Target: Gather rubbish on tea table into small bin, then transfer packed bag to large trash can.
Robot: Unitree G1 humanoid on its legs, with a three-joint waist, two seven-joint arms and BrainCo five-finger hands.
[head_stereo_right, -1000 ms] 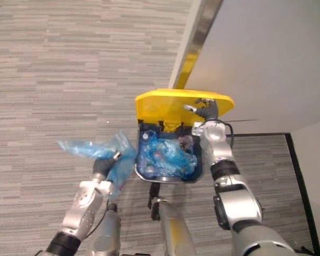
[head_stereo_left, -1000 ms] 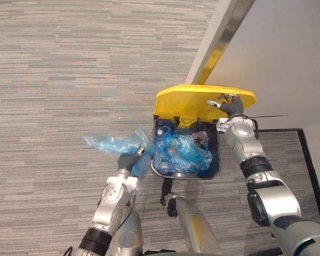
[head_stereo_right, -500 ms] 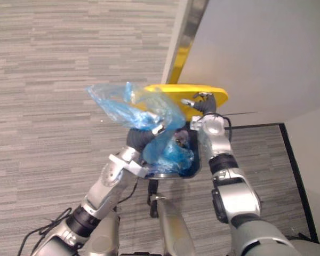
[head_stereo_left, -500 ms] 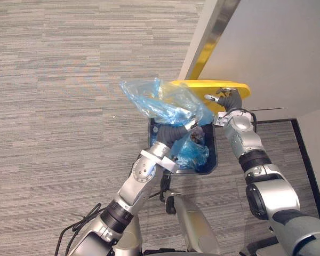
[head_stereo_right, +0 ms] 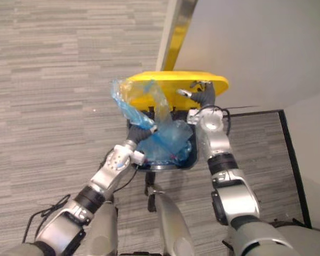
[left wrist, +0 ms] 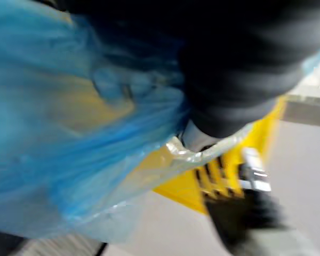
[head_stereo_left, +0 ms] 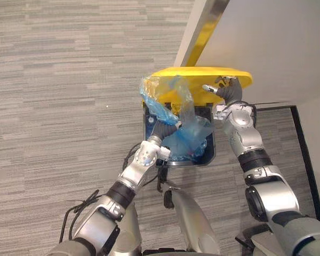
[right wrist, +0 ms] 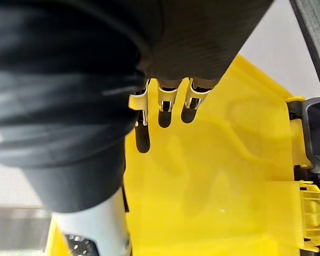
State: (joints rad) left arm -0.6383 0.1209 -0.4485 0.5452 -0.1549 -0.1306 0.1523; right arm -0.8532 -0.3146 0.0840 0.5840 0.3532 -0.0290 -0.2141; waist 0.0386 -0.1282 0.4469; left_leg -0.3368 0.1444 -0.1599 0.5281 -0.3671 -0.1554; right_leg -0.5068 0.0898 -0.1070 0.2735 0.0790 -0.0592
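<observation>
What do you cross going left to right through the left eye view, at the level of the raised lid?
Grey carpet → blue bag, gripped by the left hand → right hand, propping the yellow lid → pale wall.

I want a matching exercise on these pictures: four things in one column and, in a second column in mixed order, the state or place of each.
1 lid
2 bag
3 left hand
4 right hand

A pressed against the lid
B blue, over the can
C yellow, raised
D shut on the bag

Pairs: 1-C, 2-B, 3-D, 4-A
</observation>
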